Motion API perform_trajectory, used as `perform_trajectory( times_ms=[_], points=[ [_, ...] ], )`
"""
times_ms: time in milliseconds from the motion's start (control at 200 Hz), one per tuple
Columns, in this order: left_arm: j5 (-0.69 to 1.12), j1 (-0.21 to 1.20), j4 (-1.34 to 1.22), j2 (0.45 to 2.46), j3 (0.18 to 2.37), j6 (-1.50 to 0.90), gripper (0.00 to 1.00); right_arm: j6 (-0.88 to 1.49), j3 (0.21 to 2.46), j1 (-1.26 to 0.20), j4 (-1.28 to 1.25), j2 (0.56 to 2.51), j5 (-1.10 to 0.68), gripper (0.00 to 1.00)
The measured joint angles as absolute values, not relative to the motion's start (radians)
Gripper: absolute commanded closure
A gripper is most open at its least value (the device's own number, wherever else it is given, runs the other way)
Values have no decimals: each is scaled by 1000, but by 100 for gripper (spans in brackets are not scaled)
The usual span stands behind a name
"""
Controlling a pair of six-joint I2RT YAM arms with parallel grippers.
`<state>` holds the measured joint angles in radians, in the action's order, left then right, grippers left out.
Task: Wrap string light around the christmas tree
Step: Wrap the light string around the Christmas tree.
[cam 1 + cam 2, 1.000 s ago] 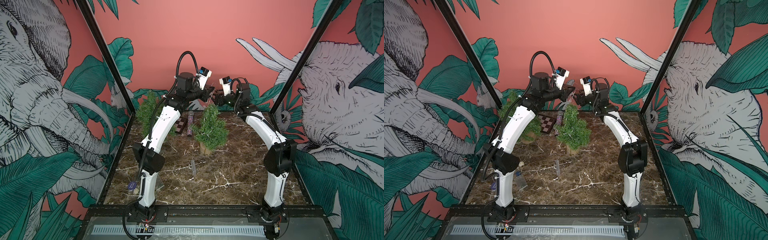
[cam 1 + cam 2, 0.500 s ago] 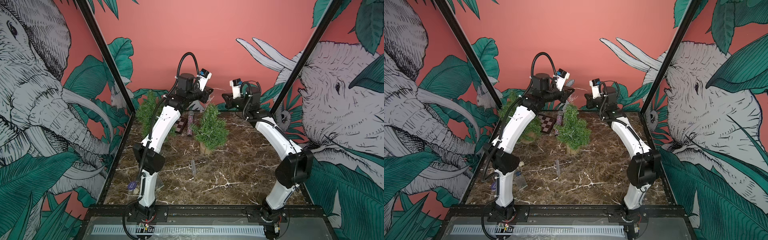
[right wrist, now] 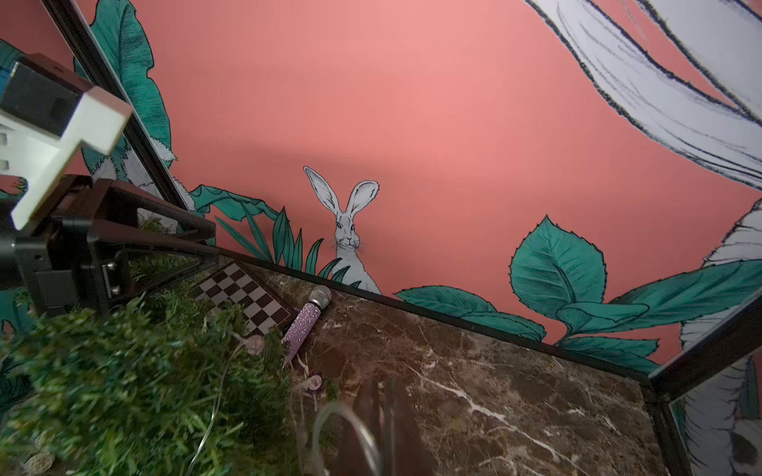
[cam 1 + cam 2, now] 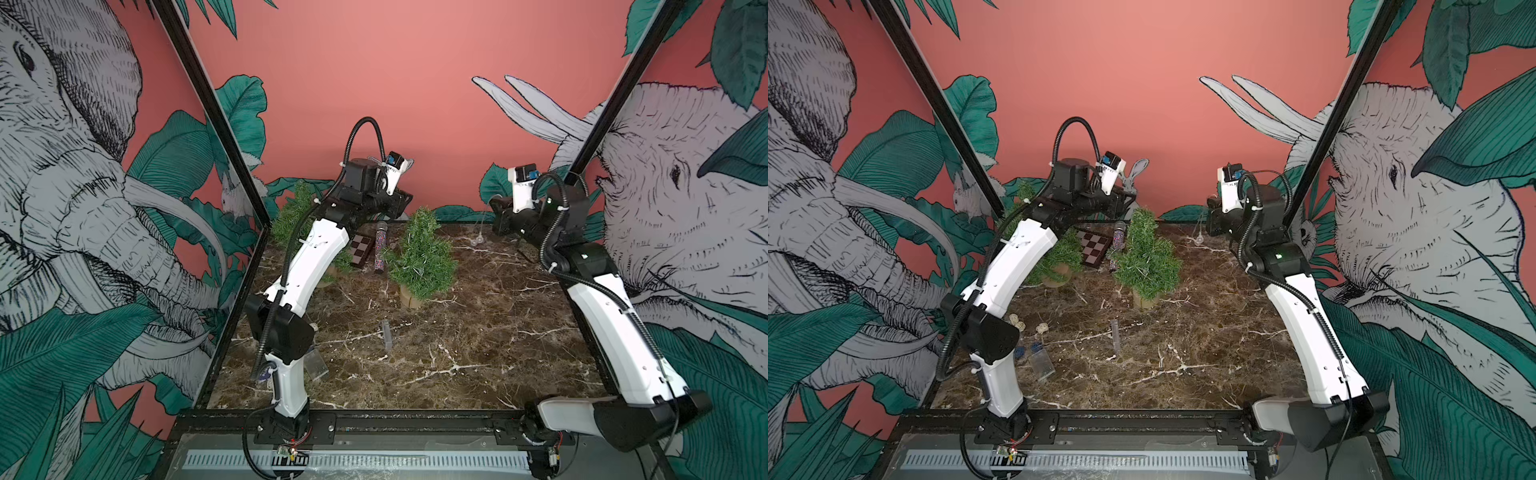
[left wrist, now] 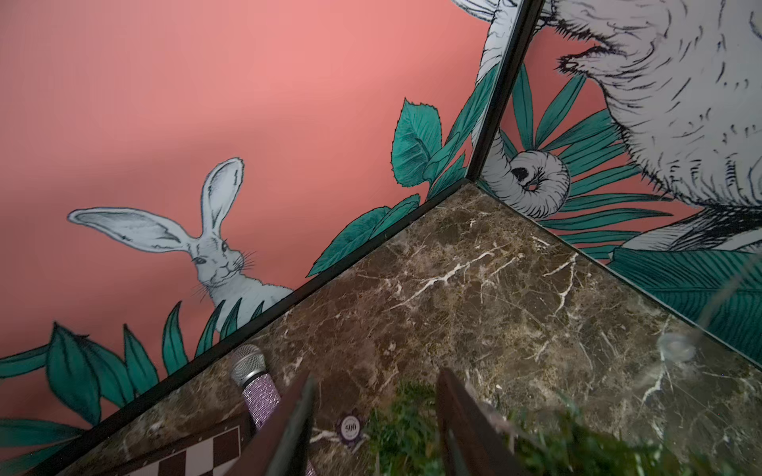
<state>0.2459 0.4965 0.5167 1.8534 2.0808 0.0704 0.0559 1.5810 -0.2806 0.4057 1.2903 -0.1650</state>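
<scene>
The small green christmas tree (image 4: 422,253) (image 4: 1144,253) stands on a wooden stub at the back middle of the marble floor. My left gripper (image 4: 403,205) (image 5: 373,416) hovers just over its top, open, with only the tree's needles below the gap. My right gripper (image 4: 493,207) (image 3: 383,416) is off to the tree's right near the back wall, shut on the thin clear string light (image 3: 342,412). A wire loop curls beside the jaws, and a bulb (image 4: 478,240) (image 4: 1200,239) hangs below. More wire runs into the tree's branches (image 3: 214,416).
A second tree (image 4: 291,212) stands at the back left behind my left arm. A chessboard (image 4: 360,250), a glittery microphone (image 4: 380,249) and a purple poker chip (image 5: 350,428) lie behind the tree. A clear tube (image 4: 386,334) and a clear box (image 4: 316,365) lie nearer the front.
My right gripper has shut on the string light and swung right, away from the tree top. My left gripper has opened and let go, staying over the tree.
</scene>
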Motion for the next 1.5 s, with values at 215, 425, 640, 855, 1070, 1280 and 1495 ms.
perform_trajectory(
  times_ms=[215,425,640,855,1070,1280,1495],
  points=[
    [143,500,536,1665,1893,63,51,97,1580,-280,520,1164,-196,100],
    [3,625,554,1433,1631,67,50,212,1554,-307,556,1077,-334,100],
    [-27,852,532,1259,1423,52,38,268,1516,-421,559,1071,-387,100],
    [-1,999,369,1257,1400,45,30,333,1464,-538,495,1106,-413,100],
    [-19,996,272,1340,1411,55,30,360,1463,-592,445,1144,-435,100],
    [-17,945,286,1389,1455,89,42,350,1464,-602,432,1149,-458,100],
    [50,857,294,1402,1474,84,73,325,1467,-602,439,1169,-476,100]
  ],
)
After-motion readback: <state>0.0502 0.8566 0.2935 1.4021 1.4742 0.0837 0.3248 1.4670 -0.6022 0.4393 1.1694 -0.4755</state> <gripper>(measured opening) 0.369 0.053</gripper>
